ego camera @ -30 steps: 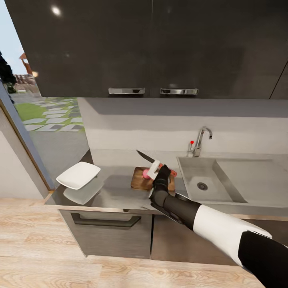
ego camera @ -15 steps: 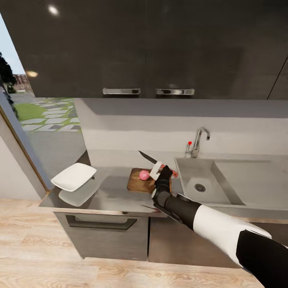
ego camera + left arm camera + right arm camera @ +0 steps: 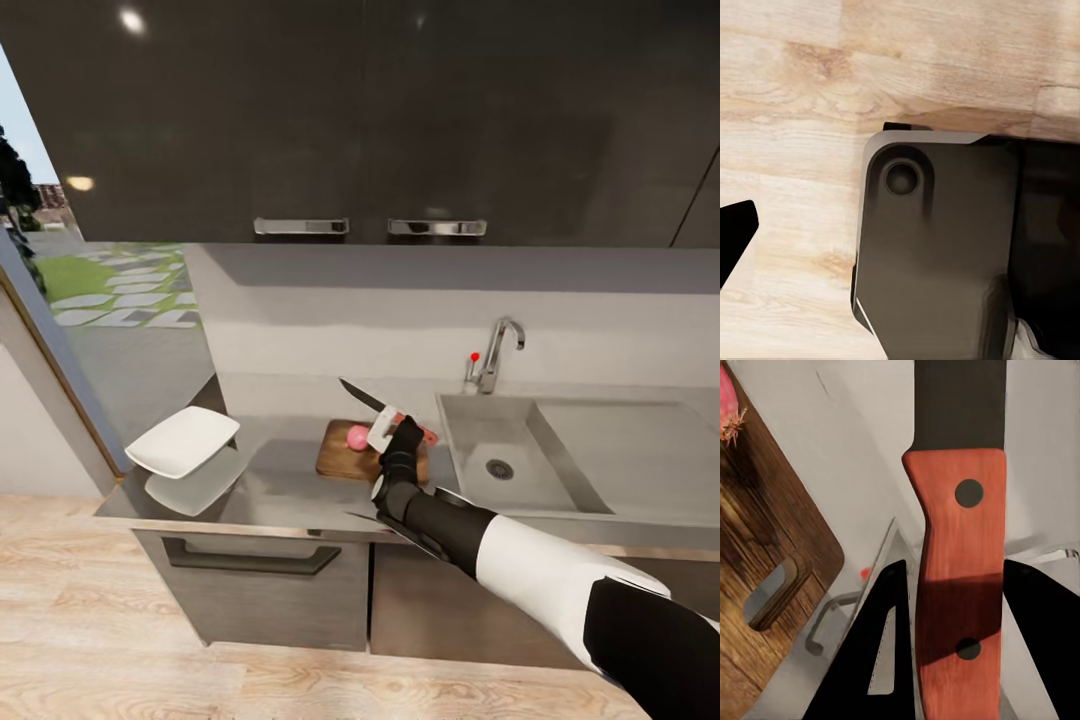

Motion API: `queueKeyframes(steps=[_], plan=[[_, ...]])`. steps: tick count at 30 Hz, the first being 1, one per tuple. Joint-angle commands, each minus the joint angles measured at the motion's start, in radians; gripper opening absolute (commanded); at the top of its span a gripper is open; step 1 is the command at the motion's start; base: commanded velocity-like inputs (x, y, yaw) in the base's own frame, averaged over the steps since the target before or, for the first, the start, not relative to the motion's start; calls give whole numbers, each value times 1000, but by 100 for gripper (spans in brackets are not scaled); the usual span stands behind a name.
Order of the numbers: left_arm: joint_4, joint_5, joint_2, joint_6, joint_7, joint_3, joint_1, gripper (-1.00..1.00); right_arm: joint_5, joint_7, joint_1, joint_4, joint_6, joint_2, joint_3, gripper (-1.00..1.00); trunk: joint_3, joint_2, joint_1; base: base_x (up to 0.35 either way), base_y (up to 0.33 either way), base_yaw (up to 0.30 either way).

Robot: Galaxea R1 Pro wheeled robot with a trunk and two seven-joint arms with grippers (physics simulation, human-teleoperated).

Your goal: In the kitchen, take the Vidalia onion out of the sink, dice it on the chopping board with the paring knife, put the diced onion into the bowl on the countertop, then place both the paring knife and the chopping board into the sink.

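One right claw (image 3: 945, 645) clamps paring knife (image 3: 958, 585), red riveted handle; pink onion (image 3: 358, 436) on wooden chopping board (image 3: 345, 462).

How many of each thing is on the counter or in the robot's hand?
Onion: 1
Board: 1
Knife: 1, held in the right end effector
Bowl: 1
Total: 4
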Motion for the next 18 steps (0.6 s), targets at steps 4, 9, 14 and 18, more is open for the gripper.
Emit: queueKeyframes(steps=[4, 9, 14, 18], plan=[[4, 7, -1, -7, 0, -8, -2, 100, -10, -9, -2, -1, 4, 1, 6, -100, -8, -2, 1, 25, 3, 65], [5, 7, 0, -7, -1, -8, -2, 100, -10, -9, -1, -1, 3, 1, 6, -100, -16, -2, 1, 186, 138, 68], [5, 7, -1, -7, 0, -8, -2, 100, -10, -9, 1, -1, 2, 0, 6, -100, -24, -2, 1, 205, 159, 68], [5, 7, -1, -7, 0, -8, -2, 100, -10, -9, 2, -1, 2, 0, 6, -100, -30, -2, 1, 100, 36, 45]])
